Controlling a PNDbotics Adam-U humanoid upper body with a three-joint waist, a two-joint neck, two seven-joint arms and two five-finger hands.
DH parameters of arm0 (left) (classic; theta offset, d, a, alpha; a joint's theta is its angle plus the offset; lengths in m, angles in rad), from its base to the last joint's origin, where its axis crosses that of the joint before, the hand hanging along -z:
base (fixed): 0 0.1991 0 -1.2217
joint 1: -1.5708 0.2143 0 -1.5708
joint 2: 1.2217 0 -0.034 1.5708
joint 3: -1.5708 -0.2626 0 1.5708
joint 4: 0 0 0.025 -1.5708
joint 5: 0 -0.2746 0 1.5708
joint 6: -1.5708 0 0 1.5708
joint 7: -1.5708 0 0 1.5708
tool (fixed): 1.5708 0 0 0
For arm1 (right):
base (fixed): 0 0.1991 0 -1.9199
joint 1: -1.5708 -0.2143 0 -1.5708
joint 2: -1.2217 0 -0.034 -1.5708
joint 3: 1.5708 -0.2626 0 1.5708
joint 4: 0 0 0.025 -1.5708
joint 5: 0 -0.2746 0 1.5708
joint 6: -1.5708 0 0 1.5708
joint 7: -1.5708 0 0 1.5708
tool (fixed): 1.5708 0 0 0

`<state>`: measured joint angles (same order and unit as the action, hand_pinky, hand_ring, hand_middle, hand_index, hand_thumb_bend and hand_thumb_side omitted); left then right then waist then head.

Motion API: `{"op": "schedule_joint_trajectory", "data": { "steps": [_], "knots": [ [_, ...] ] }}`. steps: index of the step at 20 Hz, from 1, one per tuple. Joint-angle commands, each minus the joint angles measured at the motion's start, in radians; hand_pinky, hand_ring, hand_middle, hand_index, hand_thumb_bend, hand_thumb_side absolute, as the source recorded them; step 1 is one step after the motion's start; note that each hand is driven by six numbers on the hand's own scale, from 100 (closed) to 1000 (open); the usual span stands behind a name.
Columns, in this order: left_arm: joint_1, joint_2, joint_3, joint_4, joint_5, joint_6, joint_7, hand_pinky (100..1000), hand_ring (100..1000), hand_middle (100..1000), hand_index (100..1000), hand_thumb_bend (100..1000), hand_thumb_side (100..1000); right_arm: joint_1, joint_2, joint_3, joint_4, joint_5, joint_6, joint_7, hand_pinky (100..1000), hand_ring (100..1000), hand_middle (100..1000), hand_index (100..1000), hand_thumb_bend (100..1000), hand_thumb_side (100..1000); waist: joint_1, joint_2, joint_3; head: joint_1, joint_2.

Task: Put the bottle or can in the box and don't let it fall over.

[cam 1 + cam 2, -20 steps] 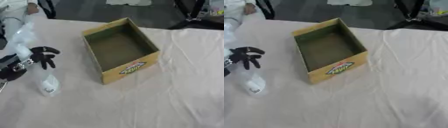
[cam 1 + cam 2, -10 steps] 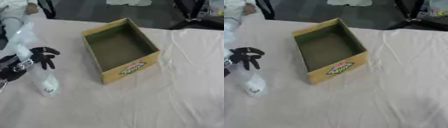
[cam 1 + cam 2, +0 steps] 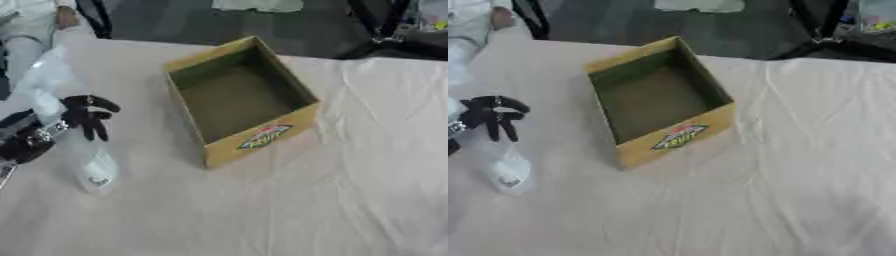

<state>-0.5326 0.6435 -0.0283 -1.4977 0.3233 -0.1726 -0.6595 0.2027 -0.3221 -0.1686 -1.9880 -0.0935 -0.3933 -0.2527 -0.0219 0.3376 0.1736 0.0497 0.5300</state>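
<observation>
Left hand hovers at the table's left edge, fingers curled downward, holding nothing, position unchanged from a second ago. Clear bottle stands just near of it, left of the open box

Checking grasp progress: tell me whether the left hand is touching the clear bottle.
Cannot tell. In the left eye view the left hand overlaps the bottle top, fingers curled downward, but neither view shows contact or a gap plainly.
</observation>
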Motion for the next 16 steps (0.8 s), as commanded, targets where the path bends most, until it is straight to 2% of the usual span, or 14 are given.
{"op": "schedule_joint_trajectory", "data": {
  "steps": [1, 10, 16],
  "knots": [
    [-0.008, 0.017, -0.005, 0.001, 0.005, 0.002, -0.001, 768, 482, 729, 320, 139, 718, -0.003, -0.02, -0.009, -0.012, -0.006, -0.003, 0.002, 930, 1000, 1000, 907, 100, 570, 0.001, -0.012, -0.001, 0.0, -0.014],
    [-0.012, 0.014, -0.007, 0.01, 0.02, 0.012, -0.001, 728, 445, 678, 272, 158, 738, -0.005, -0.02, -0.008, -0.012, -0.006, -0.001, 0.004, 931, 1000, 1000, 908, 100, 570, 0.002, -0.011, -0.003, 0.002, -0.014],
    [-0.017, 0.009, -0.01, 0.026, 0.021, 0.019, 0.007, 687, 397, 621, 206, 164, 744, -0.005, -0.02, -0.008, -0.012, -0.006, -0.002, 0.004, 931, 1000, 1000, 908, 100, 570, 0.001, -0.01, -0.005, 0.001, -0.015]
  ]
}}
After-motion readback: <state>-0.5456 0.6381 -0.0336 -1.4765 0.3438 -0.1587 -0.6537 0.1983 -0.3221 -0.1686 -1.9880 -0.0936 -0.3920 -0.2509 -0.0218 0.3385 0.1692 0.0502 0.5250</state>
